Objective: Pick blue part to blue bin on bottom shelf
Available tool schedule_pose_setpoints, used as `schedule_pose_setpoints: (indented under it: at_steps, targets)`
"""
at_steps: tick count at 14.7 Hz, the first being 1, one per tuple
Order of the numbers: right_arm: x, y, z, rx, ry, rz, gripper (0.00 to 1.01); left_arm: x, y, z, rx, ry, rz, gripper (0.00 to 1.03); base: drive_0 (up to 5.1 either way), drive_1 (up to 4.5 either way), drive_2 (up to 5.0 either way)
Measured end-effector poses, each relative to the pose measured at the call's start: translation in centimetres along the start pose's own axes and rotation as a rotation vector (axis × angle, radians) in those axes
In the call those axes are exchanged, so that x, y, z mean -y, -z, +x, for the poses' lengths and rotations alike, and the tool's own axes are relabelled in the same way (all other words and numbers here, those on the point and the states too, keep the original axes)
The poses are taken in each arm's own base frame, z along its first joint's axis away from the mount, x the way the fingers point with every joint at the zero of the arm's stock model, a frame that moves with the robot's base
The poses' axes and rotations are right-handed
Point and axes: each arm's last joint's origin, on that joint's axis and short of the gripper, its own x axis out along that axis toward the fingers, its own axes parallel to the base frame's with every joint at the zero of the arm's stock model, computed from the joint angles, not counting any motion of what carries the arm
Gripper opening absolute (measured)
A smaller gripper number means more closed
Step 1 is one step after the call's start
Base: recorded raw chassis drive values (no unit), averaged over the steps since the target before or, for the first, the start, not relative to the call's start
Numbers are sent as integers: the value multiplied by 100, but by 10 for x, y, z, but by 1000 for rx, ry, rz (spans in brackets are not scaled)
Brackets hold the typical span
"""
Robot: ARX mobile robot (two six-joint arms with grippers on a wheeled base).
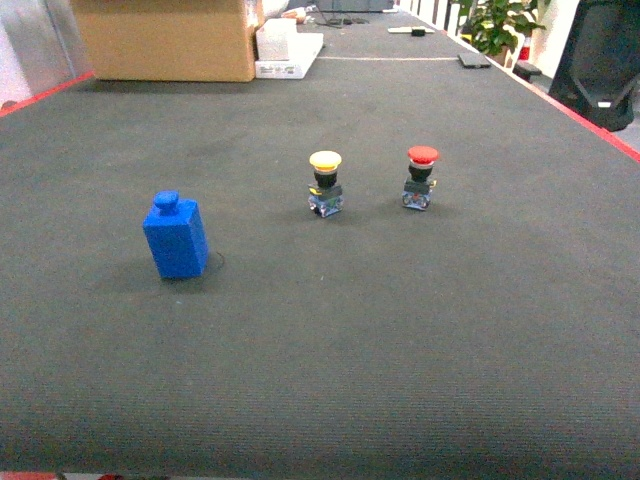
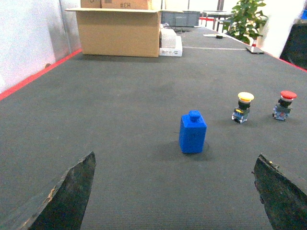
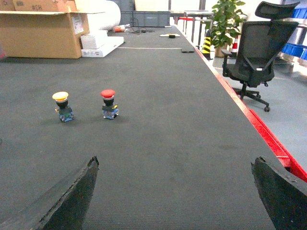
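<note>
Left gripper [image 2: 175,191] wide open, both dark fingers at the lower corners of the left wrist view, nothing between them, hovering above the dark mat [image 1: 320,380]. Straight ahead of it, near but apart, the blue part [image 2: 193,133], standing upright on the mat with a small round knob on top. Right gripper [image 3: 175,191] also spread wide and empty, looking over bare mat, with the blue part outside its view. In the head view, the blue part [image 1: 176,236] on the left side, alone, well apart from the yellow-capped push button [image 1: 325,183] and the red-capped push button [image 1: 421,177], which stand further back and to the right, near each other. At the far end, a cardboard box [image 1: 165,38]; beyond the right edge of the mat, an office chair [image 3: 256,52] and a plant [image 3: 220,19]. Blue bins on a shelf visible behind the office chair in the right wrist view, but place of delivery unknown from here. Probably the approach step, grasp not yet begun. Possible troubles: part tall and narrow, so easy to tip over if one finger touches first; smooth walls, so possible slip if grasped too high near the knob; wrong choice of object unlikely, since the buttons are far to the side.
</note>
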Motion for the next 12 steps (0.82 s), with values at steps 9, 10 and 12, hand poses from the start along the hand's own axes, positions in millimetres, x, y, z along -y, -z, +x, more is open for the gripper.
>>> schedule_pose_setpoints:
  at_steps: [9, 10, 12]
  targets:
    - [0, 0, 0, -4, 0, 0, 98, 0, 0, 0, -3, -1, 0, 98, 0, 0, 0]
    - [0, 0, 0, -4, 0, 0, 98, 0, 0, 0, -3, -1, 0, 98, 0, 0, 0]
    - [0, 0, 0, -4, 0, 0, 98, 0, 0, 0, -3, -1, 0, 98, 0, 0, 0]
